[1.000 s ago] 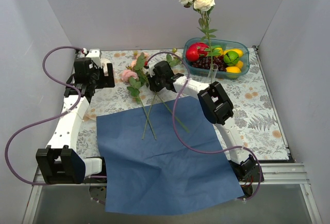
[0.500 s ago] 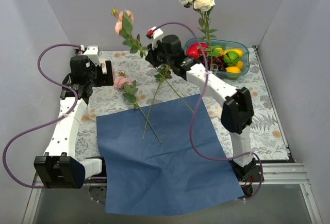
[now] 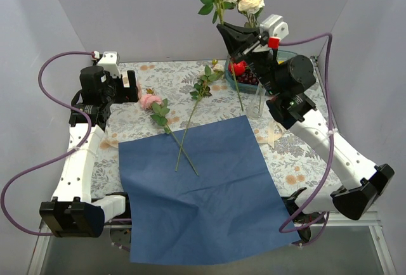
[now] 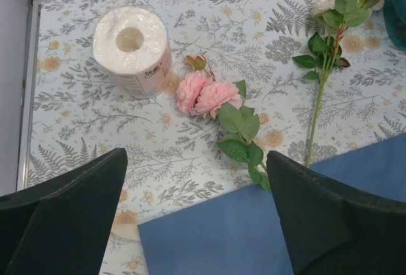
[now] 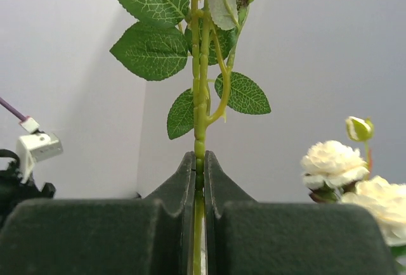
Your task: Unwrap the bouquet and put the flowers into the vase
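Gripping a leafy green stem tight between its shut fingers, the right gripper stood high over the far right of the table, close to the back wall. The stem rose past the top of the overhead view, so its bloom could not be seen. Its lower end hung just left of the vase; whether it touched the glass could not be told. Two cream roses already stood in the vase, right beside the gripper. The fruit tray lay behind, mostly hidden by the arm.

The left gripper hovered wide open and empty over the far left of the table, with a roll of tissue near the left edge. A pink rose and a pale flower lay between the arms, their stems crossing over the far edge of the blue paper. The paper's near edge hung over the table's front. A cream ribbon lay by the paper's right corner, with bare cloth beyond it.
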Controlling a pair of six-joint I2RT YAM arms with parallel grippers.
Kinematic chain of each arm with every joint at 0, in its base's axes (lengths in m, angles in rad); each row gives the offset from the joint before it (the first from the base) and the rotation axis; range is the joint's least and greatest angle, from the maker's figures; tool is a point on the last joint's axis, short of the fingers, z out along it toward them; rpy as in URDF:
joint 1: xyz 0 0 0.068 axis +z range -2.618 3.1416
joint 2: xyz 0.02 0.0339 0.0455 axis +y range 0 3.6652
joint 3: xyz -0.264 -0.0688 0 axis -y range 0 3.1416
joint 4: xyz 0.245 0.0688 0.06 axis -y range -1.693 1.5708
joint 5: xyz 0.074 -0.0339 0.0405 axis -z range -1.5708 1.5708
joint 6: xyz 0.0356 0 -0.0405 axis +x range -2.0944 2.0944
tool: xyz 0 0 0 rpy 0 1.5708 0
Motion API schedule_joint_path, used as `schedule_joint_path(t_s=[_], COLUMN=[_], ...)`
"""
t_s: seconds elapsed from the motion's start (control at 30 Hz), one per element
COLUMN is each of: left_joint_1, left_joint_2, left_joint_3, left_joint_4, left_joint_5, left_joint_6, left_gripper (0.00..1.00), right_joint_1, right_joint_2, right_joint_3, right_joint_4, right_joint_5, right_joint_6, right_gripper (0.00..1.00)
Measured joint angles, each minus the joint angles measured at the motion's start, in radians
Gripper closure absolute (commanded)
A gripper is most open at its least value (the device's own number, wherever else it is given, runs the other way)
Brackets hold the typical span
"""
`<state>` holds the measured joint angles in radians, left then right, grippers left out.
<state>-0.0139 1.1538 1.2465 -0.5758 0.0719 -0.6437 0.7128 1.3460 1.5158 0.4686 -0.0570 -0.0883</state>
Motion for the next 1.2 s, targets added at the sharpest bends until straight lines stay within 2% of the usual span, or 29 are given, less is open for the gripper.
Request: schedule_joint_path(t_s=[0.17,0.57,0.9,1.2], left_joint_1=[0.0,0.0,0.0,0.002], left_joint_2=[-0.008,-0.01,-0.01,0.005], left_joint_3=[-0.003,-0.003,-0.024,-0.049], left_joint_4=[0.01,0.031,0.045,0.065], left_joint_5=[0.0,0.041,0.05,0.063], left_joint_6=[0.0,-0.002,0.001,0.001], left_gripper=[0.08,0.08,0.07,0.06], right_joint_1=[-0.018,-0.179,-0.283,-0.401], right_joint_2=[-0.076,-0.085,-0.042,0.018], right_joint_3=[-0.135,-0.251,-0.254,-0.254], right_joint_4=[0.076,0.319,0.455,0.475], right_joint_5=[0.067,0.203,0.274,0.268], right_joint_6=[-0.077,-0.11,-0.097,-0.016], right_gripper=[0.99,0.99,0.99,0.99])
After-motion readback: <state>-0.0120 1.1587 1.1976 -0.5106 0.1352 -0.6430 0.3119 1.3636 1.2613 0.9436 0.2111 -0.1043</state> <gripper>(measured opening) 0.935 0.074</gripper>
